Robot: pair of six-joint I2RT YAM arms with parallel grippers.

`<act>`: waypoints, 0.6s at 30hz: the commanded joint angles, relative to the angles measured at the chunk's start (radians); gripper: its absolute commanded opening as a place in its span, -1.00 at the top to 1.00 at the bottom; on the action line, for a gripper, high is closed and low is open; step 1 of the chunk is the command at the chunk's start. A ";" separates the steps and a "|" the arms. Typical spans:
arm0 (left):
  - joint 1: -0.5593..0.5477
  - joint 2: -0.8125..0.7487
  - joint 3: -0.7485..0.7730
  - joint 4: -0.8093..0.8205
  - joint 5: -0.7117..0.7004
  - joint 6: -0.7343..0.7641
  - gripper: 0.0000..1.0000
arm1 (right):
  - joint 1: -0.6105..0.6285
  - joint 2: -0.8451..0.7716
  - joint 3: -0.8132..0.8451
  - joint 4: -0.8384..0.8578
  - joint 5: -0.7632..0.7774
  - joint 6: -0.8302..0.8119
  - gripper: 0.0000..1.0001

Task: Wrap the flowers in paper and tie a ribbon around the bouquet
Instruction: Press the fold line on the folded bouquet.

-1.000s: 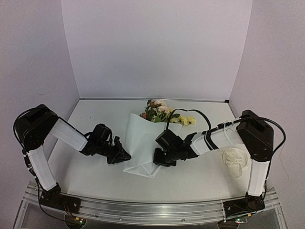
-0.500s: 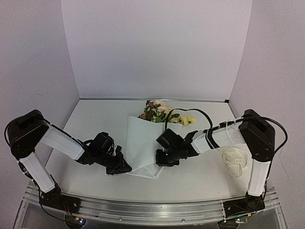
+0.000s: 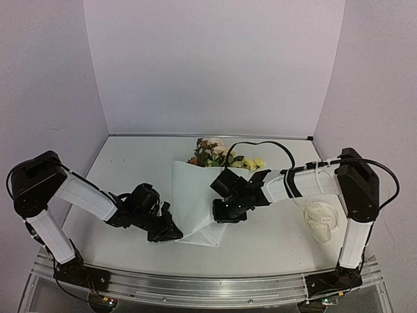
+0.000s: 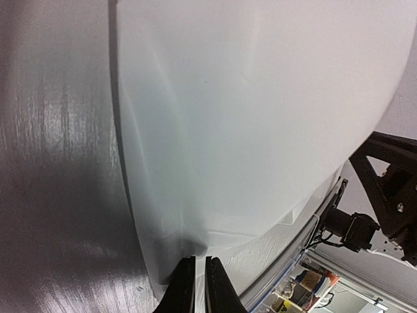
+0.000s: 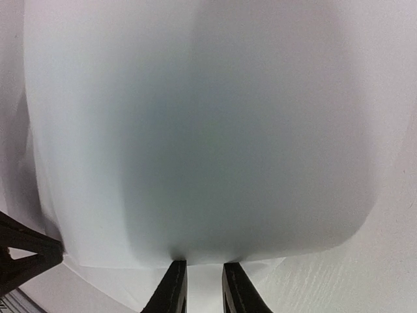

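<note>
At the middle of the tabletop (image 3: 130, 169), the paper (image 3: 195, 192) lies folded over the flowers (image 3: 218, 153), blooms showing at its far end. The left tool (image 3: 171, 233) pinches its near edge; the right tool (image 3: 220, 215) sits narrowly parted at its right side.

Paper (image 3: 194, 195) is plain white. Flowers (image 3: 218, 154) are yellow, pink and orange with green leaves. Ribbon (image 3: 321, 222) is cream-white. Table (image 3: 130, 163) is pale grey, walls (image 3: 208, 65) pale lilac. Arms (image 3: 85, 192) are white with black joints.
</note>
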 commanded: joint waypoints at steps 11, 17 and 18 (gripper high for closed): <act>-0.005 -0.023 0.066 -0.071 -0.015 0.016 0.83 | 0.049 0.084 0.152 -0.075 0.066 0.040 0.51; 0.017 -0.055 0.101 -0.082 -0.015 0.033 0.82 | 0.049 0.129 0.137 -0.073 0.068 0.041 0.51; 0.023 -0.060 0.105 -0.081 -0.012 0.033 0.81 | 0.048 0.136 0.139 -0.073 0.068 0.039 0.51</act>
